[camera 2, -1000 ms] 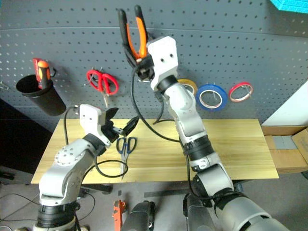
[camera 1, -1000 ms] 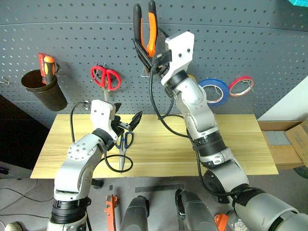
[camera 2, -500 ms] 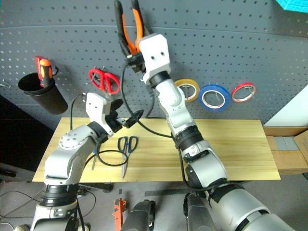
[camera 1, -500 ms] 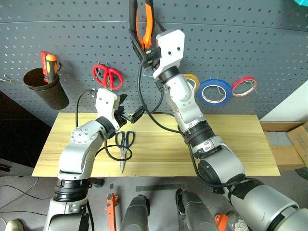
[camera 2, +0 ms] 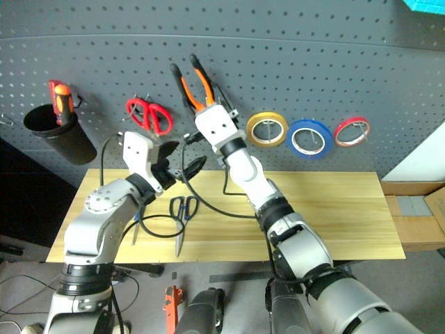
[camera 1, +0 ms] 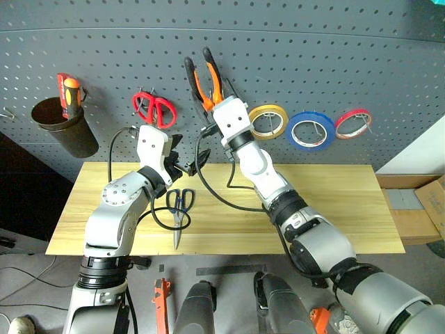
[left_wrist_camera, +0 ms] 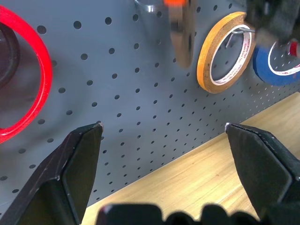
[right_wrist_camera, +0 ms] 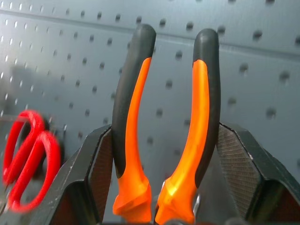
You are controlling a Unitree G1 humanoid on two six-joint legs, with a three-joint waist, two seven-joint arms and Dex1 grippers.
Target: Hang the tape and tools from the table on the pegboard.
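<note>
The right gripper pinches the pliers, handles pointing up against the pegboard. It should lower them gently onto a hook before letting go. The left gripper is spread wide and empty.

Red-handled scissors, yellow roll, black cup

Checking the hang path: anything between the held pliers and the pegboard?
Nothing visible. The right gripper holds the pliers handles-up against bare pegboard, between the red scissors and yellow roll.
</note>
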